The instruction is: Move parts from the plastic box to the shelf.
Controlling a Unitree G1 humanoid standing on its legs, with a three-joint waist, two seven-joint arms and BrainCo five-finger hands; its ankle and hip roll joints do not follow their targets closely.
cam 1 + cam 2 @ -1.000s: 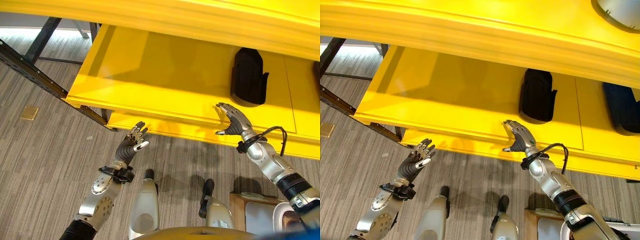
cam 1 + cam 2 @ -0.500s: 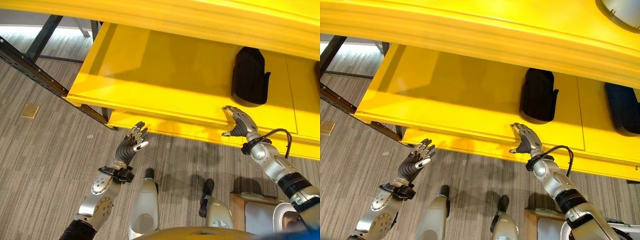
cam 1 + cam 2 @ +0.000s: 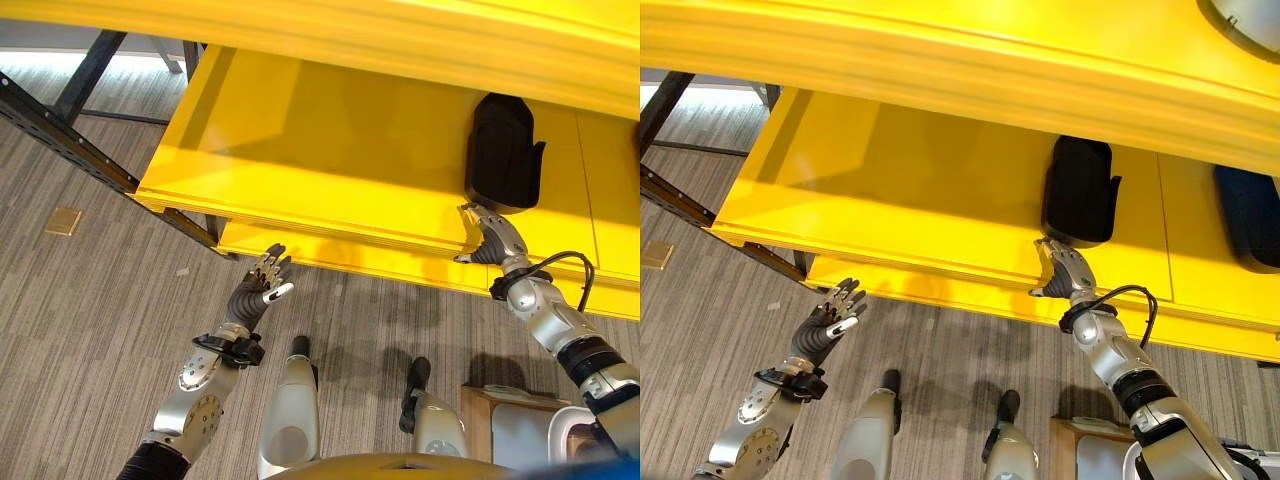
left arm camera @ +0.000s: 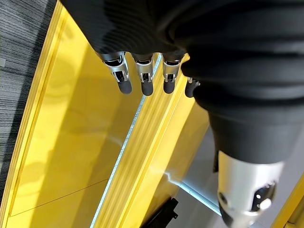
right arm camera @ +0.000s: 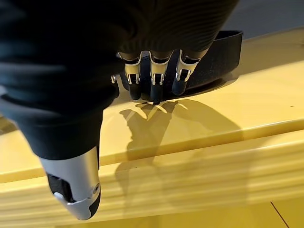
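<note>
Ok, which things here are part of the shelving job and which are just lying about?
Job:
yellow shelf
black part on the shelf
right hand, open, near the part
left hand, open, idle

Lying about:
tan floor plate
dark shelf frame

The place looks like a workshop or storeroom set up for handling parts. A wide shelf of bright yellow boards runs across the scene in tiers, carried at its left edge by a dark steel upright punched with rows of holes, the kind used for industrial racking. A black moulded part lies on the middle tier near its front edge, and the floor below is grey striped carpet tile with a small brass floor plate set into it.
</note>
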